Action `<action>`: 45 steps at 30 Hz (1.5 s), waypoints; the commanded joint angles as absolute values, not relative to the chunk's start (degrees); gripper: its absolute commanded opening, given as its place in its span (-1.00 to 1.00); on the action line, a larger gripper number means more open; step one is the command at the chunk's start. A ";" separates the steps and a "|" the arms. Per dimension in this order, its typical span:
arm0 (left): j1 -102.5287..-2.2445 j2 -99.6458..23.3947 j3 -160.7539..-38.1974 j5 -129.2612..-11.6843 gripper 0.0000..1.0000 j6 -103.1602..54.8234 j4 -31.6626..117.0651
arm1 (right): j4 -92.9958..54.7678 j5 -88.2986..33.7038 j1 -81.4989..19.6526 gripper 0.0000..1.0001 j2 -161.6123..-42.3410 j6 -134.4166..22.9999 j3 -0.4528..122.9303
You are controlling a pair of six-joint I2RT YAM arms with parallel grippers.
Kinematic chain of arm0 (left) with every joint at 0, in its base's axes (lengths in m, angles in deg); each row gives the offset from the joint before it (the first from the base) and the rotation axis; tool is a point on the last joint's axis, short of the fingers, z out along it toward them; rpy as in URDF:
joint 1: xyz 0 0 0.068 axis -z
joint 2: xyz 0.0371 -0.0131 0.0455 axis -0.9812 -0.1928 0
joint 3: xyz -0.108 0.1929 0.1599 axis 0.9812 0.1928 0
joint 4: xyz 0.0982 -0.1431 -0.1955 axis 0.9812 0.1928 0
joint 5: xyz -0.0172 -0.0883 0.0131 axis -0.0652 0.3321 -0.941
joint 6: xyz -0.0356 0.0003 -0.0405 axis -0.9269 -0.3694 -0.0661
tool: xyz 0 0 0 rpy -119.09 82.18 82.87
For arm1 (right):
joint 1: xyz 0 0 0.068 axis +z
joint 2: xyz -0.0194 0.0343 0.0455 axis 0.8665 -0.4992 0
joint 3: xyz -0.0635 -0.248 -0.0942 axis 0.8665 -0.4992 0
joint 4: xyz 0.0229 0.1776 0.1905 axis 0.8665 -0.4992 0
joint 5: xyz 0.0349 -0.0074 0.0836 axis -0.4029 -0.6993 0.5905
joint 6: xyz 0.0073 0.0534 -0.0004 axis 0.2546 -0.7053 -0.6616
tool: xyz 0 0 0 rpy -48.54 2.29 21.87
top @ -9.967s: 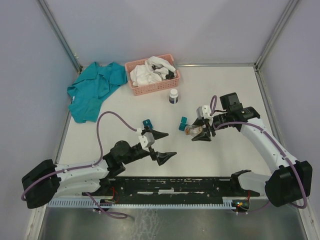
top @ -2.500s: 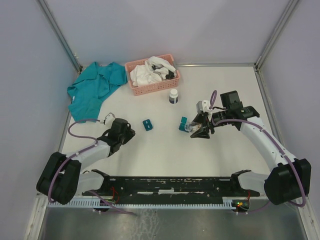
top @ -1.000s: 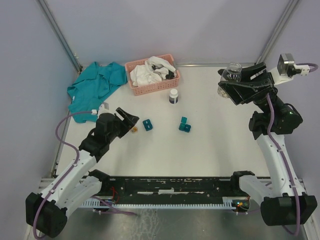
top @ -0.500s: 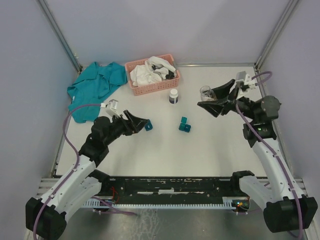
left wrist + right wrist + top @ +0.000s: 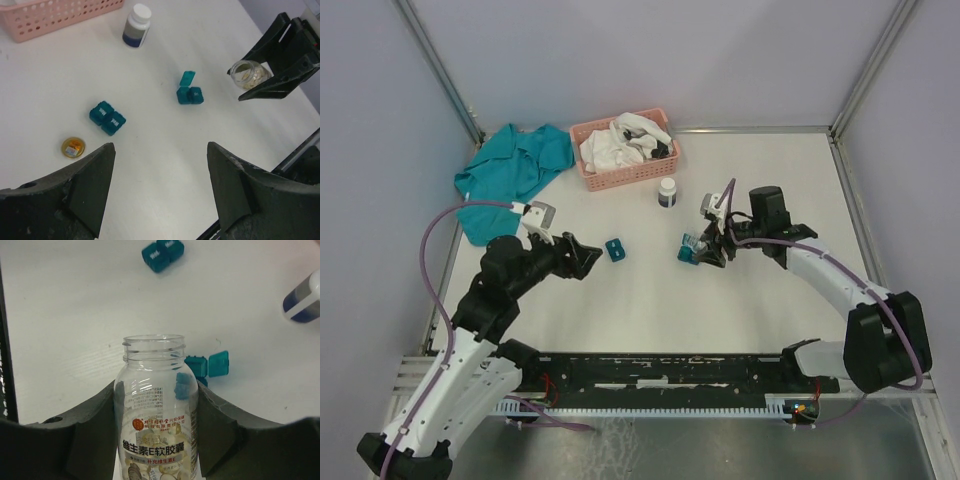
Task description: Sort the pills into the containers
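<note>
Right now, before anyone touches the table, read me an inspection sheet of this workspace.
Surface: white table, gold cap lying loose.
Job's things: left container shut; right container with one lid open; pill jar uncapped.
Clutter: white bottle, pink basket holding white cloth, teal cloth.
Grippers: left gripper open, empty; right gripper shut on pill jar.
Cables: purple cables looped along both arms.
Surroundings: grey walls, metal frame.

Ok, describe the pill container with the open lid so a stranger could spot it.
From the pink basket at the back, come forward past the white bottle. The teal container lies there, beside the clear jar the right gripper holds. Unlike its closed twin further left, one lid stands open.
</note>
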State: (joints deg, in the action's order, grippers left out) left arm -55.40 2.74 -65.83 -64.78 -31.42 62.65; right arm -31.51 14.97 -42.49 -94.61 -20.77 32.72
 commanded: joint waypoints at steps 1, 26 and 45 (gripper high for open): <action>-55.59 2.69 -63.68 -66.72 0.61 -25.18 63.53 | -36.58 7.75 -42.04 -0.96 -96.96 -11.57 35.83; -57.67 -1.20 -64.80 -64.62 0.61 -25.02 60.89 | -47.99 -5.67 -39.44 -0.96 -110.85 -6.64 44.04; -58.41 -1.78 -64.62 -63.66 0.61 -25.42 60.71 | -52.01 -11.39 -35.84 -0.96 -115.76 -6.94 48.51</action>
State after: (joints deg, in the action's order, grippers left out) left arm -57.96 -1.75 -64.41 -65.02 -27.05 63.92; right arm -51.27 -10.08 -36.43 -115.33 -7.09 46.25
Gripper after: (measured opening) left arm 0.805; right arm 0.605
